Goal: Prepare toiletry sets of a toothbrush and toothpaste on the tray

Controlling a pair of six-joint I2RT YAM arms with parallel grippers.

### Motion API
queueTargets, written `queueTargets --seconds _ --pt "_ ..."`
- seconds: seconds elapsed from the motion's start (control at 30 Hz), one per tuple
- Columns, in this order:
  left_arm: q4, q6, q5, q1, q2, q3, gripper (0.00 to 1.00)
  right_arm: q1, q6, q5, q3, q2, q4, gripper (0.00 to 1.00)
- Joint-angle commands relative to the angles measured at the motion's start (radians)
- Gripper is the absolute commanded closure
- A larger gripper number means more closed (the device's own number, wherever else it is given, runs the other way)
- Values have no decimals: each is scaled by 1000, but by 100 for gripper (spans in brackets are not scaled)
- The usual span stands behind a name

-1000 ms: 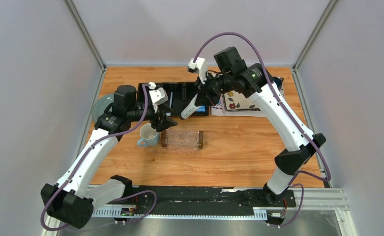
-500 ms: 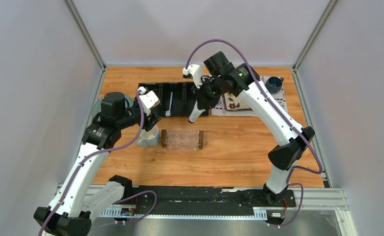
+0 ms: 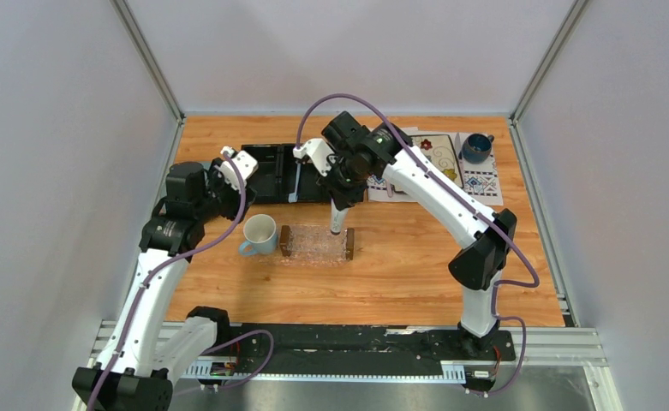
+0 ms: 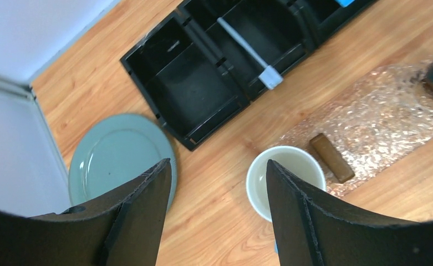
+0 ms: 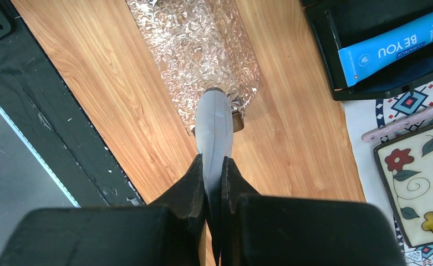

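Right arm stretches out over the tabletop [image 5: 291, 122], its hand [image 5: 213, 166] clenched on a pale grey tube [image 5: 214, 124] whose nose hangs over the tray [image 5: 192, 50] at its right wooden bar. Left hand [image 4: 217, 166] hovers released above the mug [image 4: 283, 180]. The toothbrush [image 4: 247, 50] lies in the black organizer [image 4: 192, 94]. A blue tube [image 5: 391, 50] beside it reads "BEYOU".

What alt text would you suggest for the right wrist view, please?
The right gripper has its jaws shut on a pale tube, its far end hanging over one end of the clear textured tray on the wooden table. To the right, a blue tube lies in a black organizer, near a floral plate.
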Motion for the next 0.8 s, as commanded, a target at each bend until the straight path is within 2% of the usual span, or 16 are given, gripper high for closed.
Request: queueTargets --seconds 0.0,0.23,0.77 --pt "42 -13 -5 67 9 -10 29 20 9 25 50 -1 -15 100" --pt "53 -19 0 114 18 -9 29 40 9 30 48 25 -18 100" --pt "50 -16 11 134 17 -10 29 60 6 44 38 42 -29 100"
